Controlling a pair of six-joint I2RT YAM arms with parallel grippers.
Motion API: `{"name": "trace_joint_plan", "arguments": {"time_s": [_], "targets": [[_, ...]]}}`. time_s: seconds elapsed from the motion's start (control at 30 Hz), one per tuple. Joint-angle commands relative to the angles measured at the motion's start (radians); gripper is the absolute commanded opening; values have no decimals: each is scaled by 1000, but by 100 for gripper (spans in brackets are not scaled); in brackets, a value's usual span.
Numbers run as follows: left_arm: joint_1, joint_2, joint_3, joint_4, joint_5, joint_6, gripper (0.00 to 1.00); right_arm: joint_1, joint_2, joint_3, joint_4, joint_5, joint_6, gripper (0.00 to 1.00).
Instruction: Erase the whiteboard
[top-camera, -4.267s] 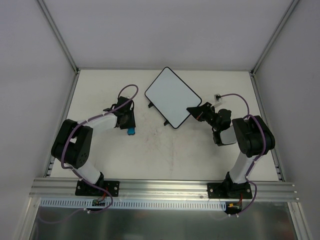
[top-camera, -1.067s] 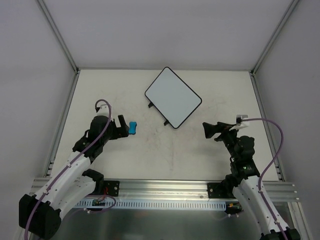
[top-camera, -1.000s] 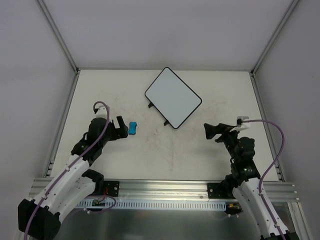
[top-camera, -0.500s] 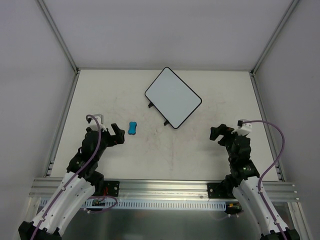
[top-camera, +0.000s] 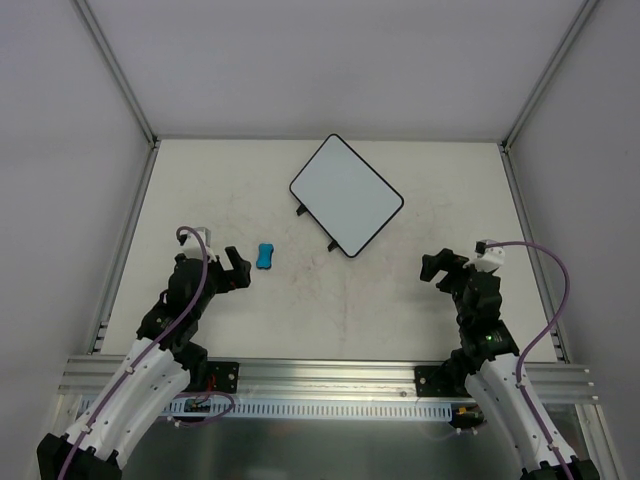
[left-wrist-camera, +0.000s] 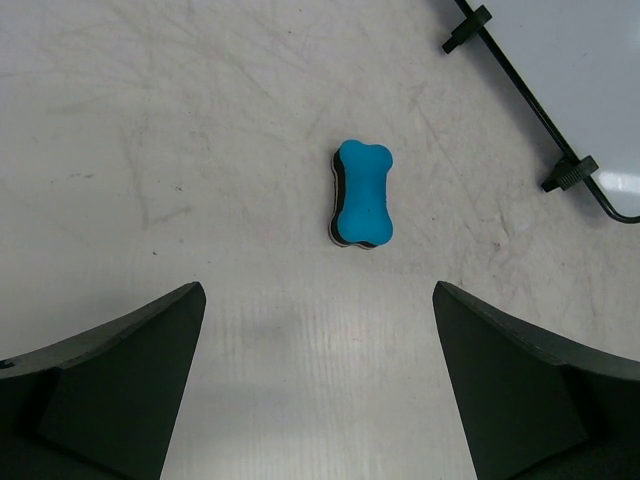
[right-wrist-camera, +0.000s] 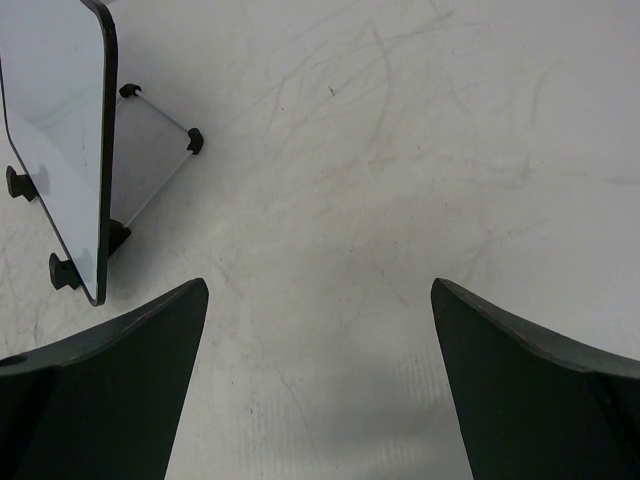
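Note:
The whiteboard (top-camera: 346, 195) lies turned at an angle at the back middle of the table, its white face showing no marks; its edge also shows in the left wrist view (left-wrist-camera: 590, 60) and the right wrist view (right-wrist-camera: 55, 120). A small blue bone-shaped eraser (top-camera: 264, 257) (left-wrist-camera: 362, 192) lies loose on the table. My left gripper (top-camera: 234, 268) (left-wrist-camera: 318, 290) is open just to its near left, with nothing between the fingers. My right gripper (top-camera: 437, 270) (right-wrist-camera: 318, 285) is open over bare table, to the near right of the whiteboard.
The table top (top-camera: 340, 300) is pale and scuffed. Aluminium rails run along its left side (top-camera: 125, 250), right side (top-camera: 530, 250) and near edge (top-camera: 330, 375). White walls close in the back and both sides.
Both arms have drawn back toward the near edge. The left gripper has pulled away from the eraser, which stays put. The right gripper has left the whiteboard's corner. Both stay open.

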Motion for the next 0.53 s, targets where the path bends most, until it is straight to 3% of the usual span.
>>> {"name": "trace_joint_plan", "arguments": {"time_s": [0.0,0.5], "targets": [[7,2,25,26,-7,20,99,6,-3,-4,35,18,4,99],[7,-1,24,26,-10,18,99,6,-11,-13,54,7,-1,99]]}}
